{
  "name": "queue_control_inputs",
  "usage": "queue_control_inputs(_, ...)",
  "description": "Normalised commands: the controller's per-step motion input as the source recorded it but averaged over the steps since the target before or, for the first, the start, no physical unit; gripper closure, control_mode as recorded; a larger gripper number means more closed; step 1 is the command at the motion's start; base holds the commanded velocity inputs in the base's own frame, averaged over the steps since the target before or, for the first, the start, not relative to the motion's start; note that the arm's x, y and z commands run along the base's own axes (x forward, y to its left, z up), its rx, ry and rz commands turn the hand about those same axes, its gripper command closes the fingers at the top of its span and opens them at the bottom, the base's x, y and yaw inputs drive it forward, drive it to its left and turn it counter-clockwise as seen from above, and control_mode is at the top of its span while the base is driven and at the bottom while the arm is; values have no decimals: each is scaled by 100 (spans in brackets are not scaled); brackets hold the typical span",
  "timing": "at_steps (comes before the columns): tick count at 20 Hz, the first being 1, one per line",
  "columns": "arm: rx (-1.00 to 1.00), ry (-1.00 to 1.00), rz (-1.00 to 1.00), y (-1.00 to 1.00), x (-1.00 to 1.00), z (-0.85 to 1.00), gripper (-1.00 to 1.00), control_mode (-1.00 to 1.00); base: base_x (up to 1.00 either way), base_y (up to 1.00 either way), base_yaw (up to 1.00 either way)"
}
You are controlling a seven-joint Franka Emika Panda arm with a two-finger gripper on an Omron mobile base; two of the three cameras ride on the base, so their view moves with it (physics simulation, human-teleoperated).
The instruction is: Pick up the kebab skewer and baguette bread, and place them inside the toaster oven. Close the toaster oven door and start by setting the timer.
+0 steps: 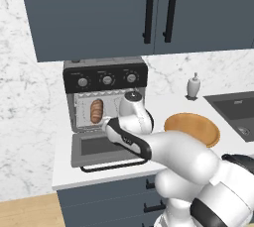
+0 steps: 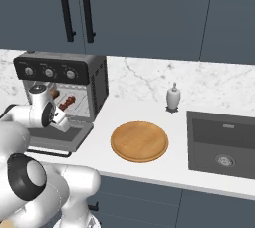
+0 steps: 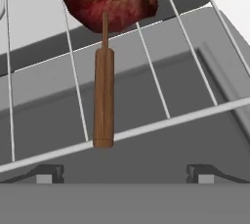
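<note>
The toaster oven (image 1: pixel 105 70) stands on the counter with its door (image 1: pixel 97 146) dropped flat. The baguette bread (image 1: pixel 96 111) lies on the left of the wire rack (image 3: pixel 161 120). The kebab skewer (image 3: pixel 103 98) rests on the right of the rack, also seen from the right base view (image 2: pixel 67 101). Its wooden handle end points at me, with red-brown meat chunks beyond it. My gripper (image 3: pixel 125 176) is open just in front of the rack's front bar, with nothing between its fingertips (image 3: pixel 49 173). It sits slightly short of the skewer's handle end and does not touch it.
A round wooden plate (image 2: pixel 139 141) lies on the counter right of the oven. Behind it stands a small white bottle (image 2: pixel 173 97), and a dark sink (image 2: pixel 224 147) is further right. Dark upper cabinets (image 1: pixel 149 8) hang above the oven. The arm reaches over the lowered door.
</note>
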Motion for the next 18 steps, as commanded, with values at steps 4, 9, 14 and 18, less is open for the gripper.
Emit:
queue_control_inputs(4, 0, 1, -1, 0, 25, -14, -100, -100, 0, 0, 0)
queue_control_inputs(9, 0, 0, -4, 0, 17, -3, -100, -100, 0, 0, 0)
queue_control_inputs(14, 0, 1, -11, 0, 11, 0, -100, -100, 0, 0, 0)
queue_control_inputs(18, -1, 0, -14, 0, 25, -1, -100, -100, 0, 0, 0)
